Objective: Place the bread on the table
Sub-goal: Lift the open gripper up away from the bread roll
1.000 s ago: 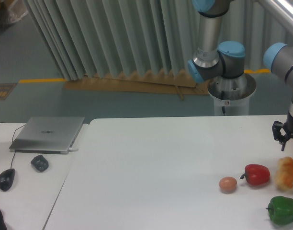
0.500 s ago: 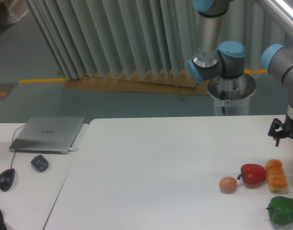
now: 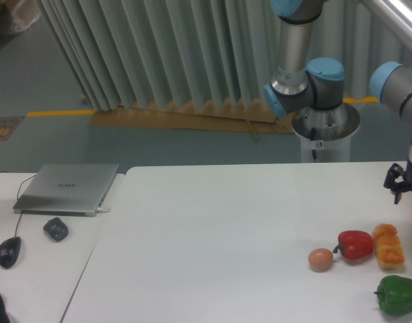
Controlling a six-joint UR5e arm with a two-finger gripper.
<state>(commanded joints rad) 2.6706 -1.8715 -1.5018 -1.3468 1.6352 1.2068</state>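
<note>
Going L to R: 1 mouse (image 3: 9, 252) and 1 small dark lump (image 3: 56, 229) are sitting on the side desk (image 3: 38, 282), w/ 1 closed laptop (image 3: 67, 188) behind them. Next, the big white table (image 3: 213, 242) is carrying 4 items, all bunched near its R end: 1 tan-pink egg-like ball (image 3: 320, 259), 1 red pepper (image 3: 355, 245), 1 bread (image 3: 388, 247) and 1 green pepper (image 3: 398, 295). The bread is lying flat on the table, touching the red pepper's R side, w/ the green pepper just in front of it, apart.

Arm: 1 UR5e (image 3: 307, 81), rising behind the table's far edge on a round pedestal (image 3: 325, 134), elbow joints bending R; the forearm is running out of frame and coming back down at the R edge. Gripper (image 3: 401, 183) is hanging above and behind the bread, well clear of it, holding nothing. It's partly cut off by the frame edge, but the fingers are spread open.

Vs 0.5 s ago: gripper is sitting slightly further R and a bit higher; bread, peppers and ball aren't moving.
</note>
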